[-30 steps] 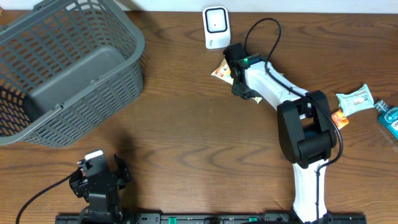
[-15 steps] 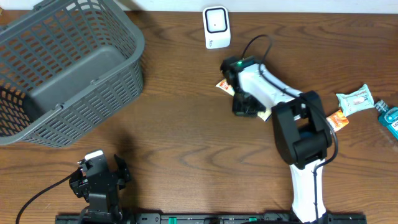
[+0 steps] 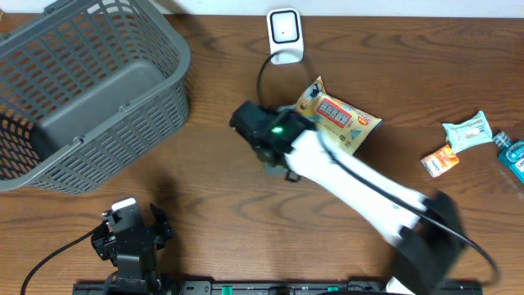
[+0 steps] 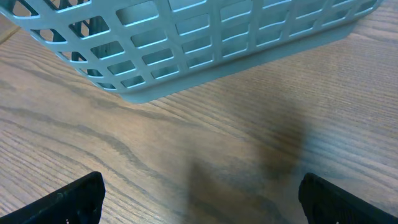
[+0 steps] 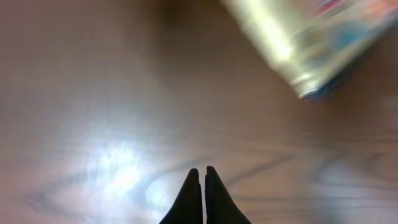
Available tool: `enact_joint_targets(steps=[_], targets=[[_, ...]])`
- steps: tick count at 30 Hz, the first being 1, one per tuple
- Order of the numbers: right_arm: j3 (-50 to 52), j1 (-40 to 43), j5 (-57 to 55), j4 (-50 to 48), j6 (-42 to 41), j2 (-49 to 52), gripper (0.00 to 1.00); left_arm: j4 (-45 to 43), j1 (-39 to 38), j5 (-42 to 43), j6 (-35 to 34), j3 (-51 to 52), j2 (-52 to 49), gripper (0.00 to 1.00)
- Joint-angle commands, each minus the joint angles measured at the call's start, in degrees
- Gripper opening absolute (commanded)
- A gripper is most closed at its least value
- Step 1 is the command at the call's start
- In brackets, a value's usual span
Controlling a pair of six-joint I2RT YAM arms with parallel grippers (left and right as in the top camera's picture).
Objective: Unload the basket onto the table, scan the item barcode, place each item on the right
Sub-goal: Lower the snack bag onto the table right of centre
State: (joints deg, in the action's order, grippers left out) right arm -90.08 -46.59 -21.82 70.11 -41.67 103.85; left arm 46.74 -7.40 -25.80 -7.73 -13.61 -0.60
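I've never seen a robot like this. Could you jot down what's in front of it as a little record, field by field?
Scanner: white, at the far edge of the table
Snack bag: lying on the table close to the scanner, not held
Right gripper: shut, empty, beside the bag without touching it
Left gripper: open, empty, near the basket
Basket: grey, far left, nothing seen inside
Other items: wipes pack, orange packet, blue bottle, all at the right edge
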Motion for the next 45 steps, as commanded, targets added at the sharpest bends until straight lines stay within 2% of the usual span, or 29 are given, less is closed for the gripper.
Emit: enact_joint_targets(steps=[1, 6, 12, 15, 19, 25, 29, 34, 39, 45], targets=[[-0.11, 3.72, -14.27, -1.03, -6.29, -0.76, 0.01, 2.49, -0.11, -0.31, -0.50, 1.09, 0.35, 1.00], [1.22, 10.05, -14.91, -7.67, -3.78, 2.58, 0.01, 2.49, -0.11, -0.31, -0.50, 1.11, 0.35, 1.00], [1.46, 19.89, -13.66, -12.81, -2.80, 11.08, 0.01, 2.49, -0.11, -0.31, -0.50, 1.09, 0.35, 1.00], [1.46, 24.74, -9.53, -14.32, -0.94, 15.91, 0.01, 2.49, -0.11, -0.31, -0.50, 1.11, 0.35, 1.00], [1.46, 29.75, 1.09, -15.67, 6.08, 24.65, 0.01, 2.49, -0.11, -0.31, -0.50, 1.11, 0.35, 1.00], [1.46, 31.36, 11.26, -11.45, 9.60, 32.81, 0.01, 2.49, -0.11, -0.31, -0.50, 1.11, 0.35, 1.00], [1.38, 29.33, 12.59, -9.33, 9.64, 29.11, 0.01, 2.49, -0.11, -0.31, -0.50, 1.11, 0.35, 1.00], [1.38, 26.36, 12.09, -8.39, 9.57, 14.67, 0.01, 2.49, -0.11, -0.31, -0.50, 1.09, 0.35, 1.00], [1.38, 26.14, 10.95, -12.68, 9.60, 1.66, 0.01, 2.49, -0.11, -0.31, -0.50, 1.09, 0.35, 1.00], [1.60, 26.29, 8.85, -15.54, 9.60, 0.48, 0.01, 2.49, -0.11, -0.31, -0.50, 1.11, 0.35, 1.00]])
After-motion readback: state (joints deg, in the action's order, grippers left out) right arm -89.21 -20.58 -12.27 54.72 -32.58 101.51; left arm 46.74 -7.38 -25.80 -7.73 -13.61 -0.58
